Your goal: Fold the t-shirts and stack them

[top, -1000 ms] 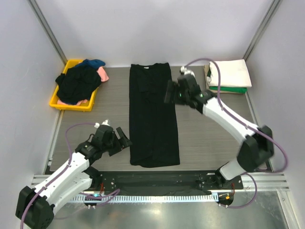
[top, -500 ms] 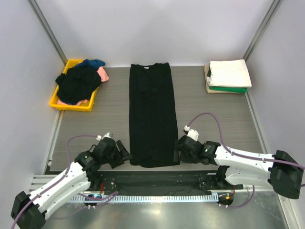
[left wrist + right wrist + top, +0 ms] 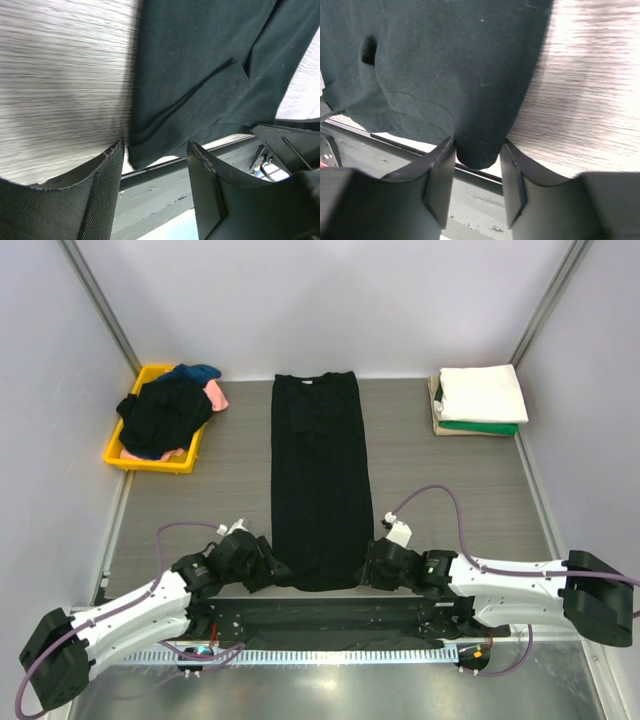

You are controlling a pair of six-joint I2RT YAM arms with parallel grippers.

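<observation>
Since the black t-shirt [image 3: 318, 480] likely folds from its 6 o'clock hem, the left gripper [image 3: 155, 147] straddles it spread while the right gripper [image 3: 477, 142] closes on it.

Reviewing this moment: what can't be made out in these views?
Top view: what lies in the yellow tray under the crumpled black shirt, which covers most of it.
Top view: lower layers of the folded stack; only edges show.
</observation>
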